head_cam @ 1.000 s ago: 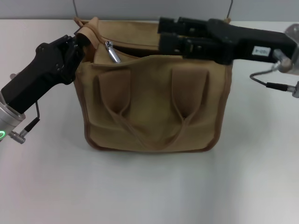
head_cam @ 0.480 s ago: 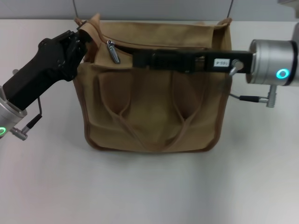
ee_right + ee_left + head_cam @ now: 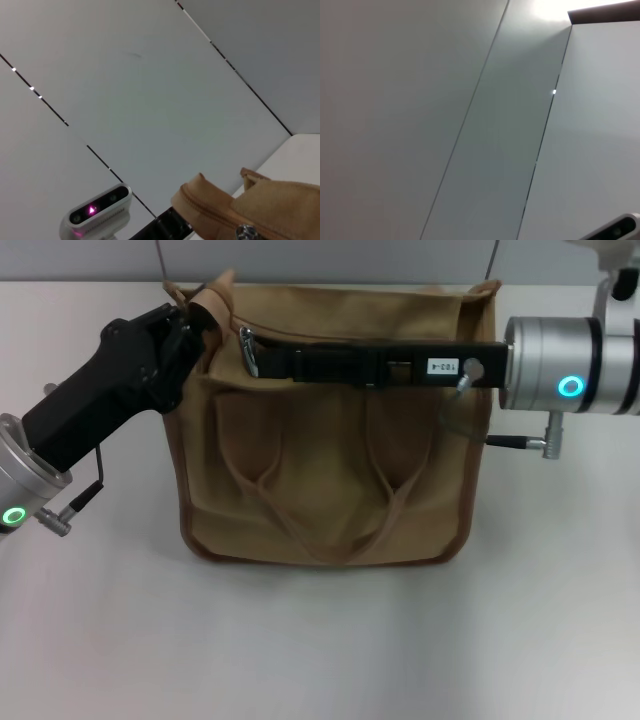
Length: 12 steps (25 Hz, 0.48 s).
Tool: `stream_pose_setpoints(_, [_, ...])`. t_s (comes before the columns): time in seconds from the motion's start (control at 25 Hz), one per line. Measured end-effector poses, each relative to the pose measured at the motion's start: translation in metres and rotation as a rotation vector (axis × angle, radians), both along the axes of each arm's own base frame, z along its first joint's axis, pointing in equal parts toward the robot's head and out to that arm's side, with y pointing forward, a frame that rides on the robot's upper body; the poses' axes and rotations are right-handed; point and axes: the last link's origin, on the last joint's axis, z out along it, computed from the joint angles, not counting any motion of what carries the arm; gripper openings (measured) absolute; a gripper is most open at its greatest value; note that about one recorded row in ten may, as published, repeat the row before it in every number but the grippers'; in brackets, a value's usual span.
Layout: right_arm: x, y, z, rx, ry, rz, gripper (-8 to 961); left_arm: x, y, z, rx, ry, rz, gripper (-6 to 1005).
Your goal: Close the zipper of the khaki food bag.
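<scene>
From the head camera, the left gripper's (image 3: 192,328) jaws pinched the upper left corner of the khaki food bag (image 3: 325,430), which stood upright on the white counter (image 3: 320,640) with its two handles facing the camera. The right gripper (image 3: 262,359) reached across the bag's top edge from the right, its tip right at the silver pull tab of the zipper (image 3: 247,348) near the bag's left end; whether its jaws were spread or pressed together could not be told.

The left wrist camera showed only pale wall panels.

The right wrist camera showed the bag's khaki corner (image 3: 250,210) with the zip line, against grey wall panels
</scene>
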Motion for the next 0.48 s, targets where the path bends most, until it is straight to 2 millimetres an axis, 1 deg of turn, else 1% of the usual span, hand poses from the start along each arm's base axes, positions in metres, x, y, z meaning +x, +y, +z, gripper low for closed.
stream_pose_setpoints(0.2, [-0.010, 0.000, -0.009, -0.022, -0.003, 0.016, 740, 0.002, 0.000, -0.001, -0.007, 0.004, -0.008, 41])
stream_pose_setpoints(0.48, [-0.013, 0.001, -0.018, -0.009, -0.044, 0.033, 740, 0.003, 0.001, 0.000, -0.005, -0.003, -0.012, 43])
